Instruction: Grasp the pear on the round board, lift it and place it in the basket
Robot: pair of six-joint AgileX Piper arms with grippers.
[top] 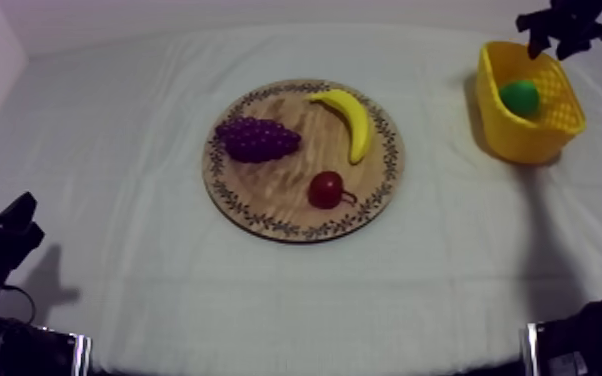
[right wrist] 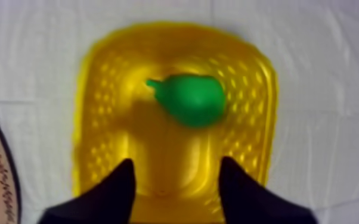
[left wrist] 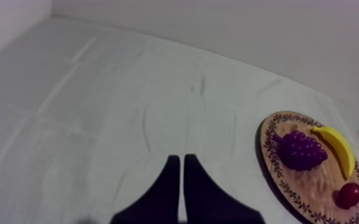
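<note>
Pear (right wrist: pixel 194 100) lies in the basket (right wrist: pixel 92 107); right gripper (right wrist: pixel 176 162), fingers spread and empty above it, should rise straight up without nudging it (left gripper (left wrist: pixel 180 157) rests pressed together).

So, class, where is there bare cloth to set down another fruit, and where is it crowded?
Free: the cloth left of the board, the strip between board and basket, the cloth in front of it. Crowded: the board, with grapes, banana and small red fruit; the basket, with the pear under the right claw.
</note>
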